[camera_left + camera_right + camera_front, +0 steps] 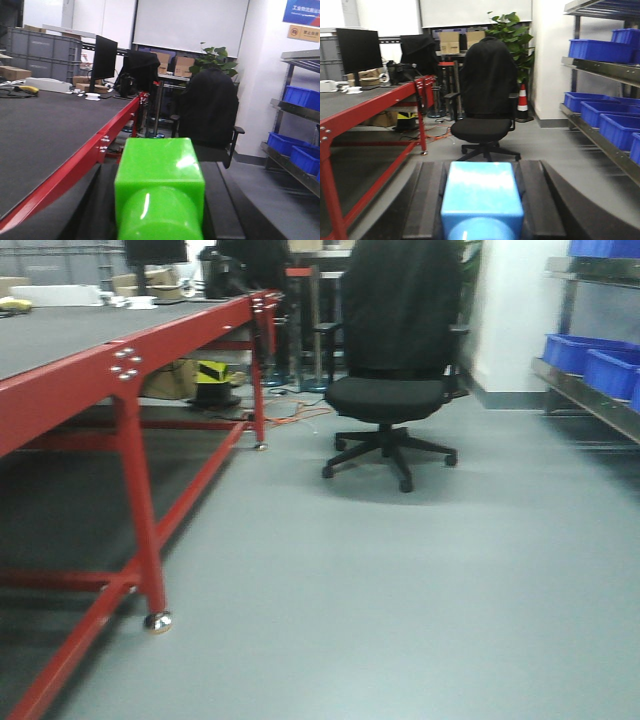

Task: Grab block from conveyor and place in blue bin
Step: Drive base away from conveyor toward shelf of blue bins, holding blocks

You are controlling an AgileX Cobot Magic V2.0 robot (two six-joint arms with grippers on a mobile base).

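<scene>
Green block [160, 190] clamped in left gripper [159, 166], long axis along the fingers, square end pointing forward. Blue block [481, 200] clamped likewise in right gripper [481, 165].

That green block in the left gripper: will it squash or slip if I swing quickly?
Probably rigid: the green block keeps crisp edges between the fingers of the left gripper. Glossy highlights suggest smooth plastic, so it might slide in a fast swing. Its rounded near end could let it roll once released.

Wide flat dark grey conveyor [40, 130], red-edged, blue bins [600, 50] on shelves [592, 69]
</scene>
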